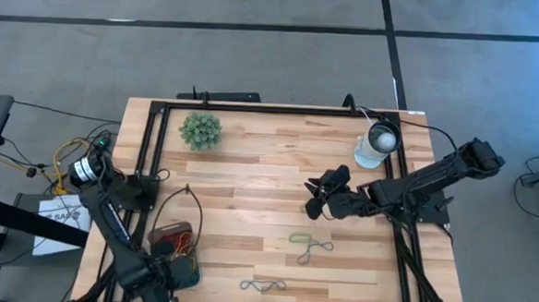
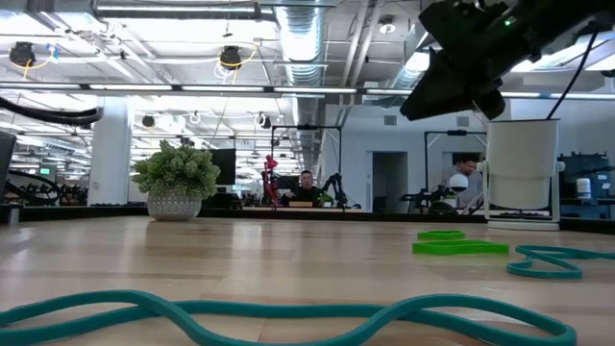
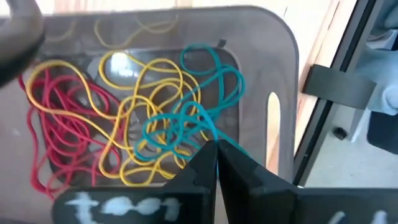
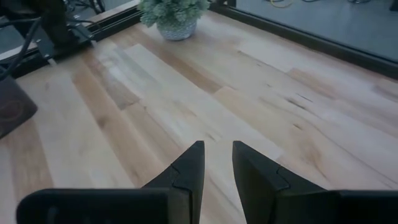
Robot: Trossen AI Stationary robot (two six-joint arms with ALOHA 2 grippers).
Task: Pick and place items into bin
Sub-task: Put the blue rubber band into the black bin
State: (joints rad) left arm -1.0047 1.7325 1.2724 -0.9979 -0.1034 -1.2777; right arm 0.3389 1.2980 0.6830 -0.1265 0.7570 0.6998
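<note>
Dark grey translucent bin at the bench's front-left holds tangled red, yellow and teal bands — left gripper fingers pinch a teal strand; right gripper slightly parted, empty, mid-bench.

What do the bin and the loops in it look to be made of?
The bin: smoky grey plastic, seemingly translucent, since light shows through its wall, with moulded rounded corners. The loops: likely rubber, thin and limp, tangled in red, yellow and teal, matte.

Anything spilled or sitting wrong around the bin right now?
Nothing stands out. The bin sits flat with red, yellow and teal bands inside; three loose bands lie on the table awaiting pickup. The left gripper hangs over the bin.
</note>
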